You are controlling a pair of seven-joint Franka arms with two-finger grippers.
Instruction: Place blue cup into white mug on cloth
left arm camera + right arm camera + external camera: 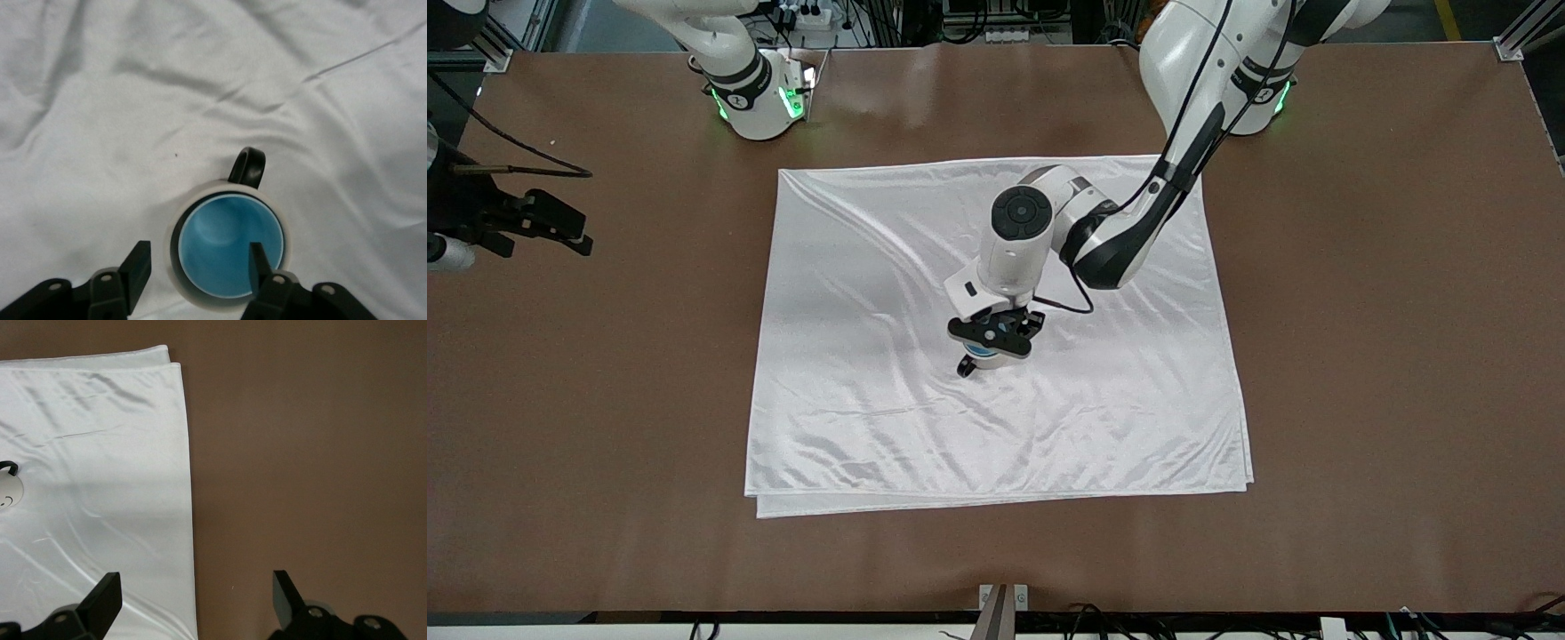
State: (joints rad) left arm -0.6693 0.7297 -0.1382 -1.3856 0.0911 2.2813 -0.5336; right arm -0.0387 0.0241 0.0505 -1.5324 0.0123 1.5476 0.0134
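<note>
The white cloth lies spread on the brown table, folded double. Near its middle stands the white mug, its black handle pointing away from my fingers. The blue cup sits upright inside the mug, and a sliver of the blue cup shows under my hand in the front view. My left gripper hangs just above them, open. One of its fingers is over the cup's inside and the other stands outside the mug, neither one gripping. My right gripper waits open over the cloth's edge.
The left arm reaches over the cloth's half toward the robots' bases. Under the right gripper runs the cloth's edge, with bare brown table beside it. A camera mount sits at the table's near edge.
</note>
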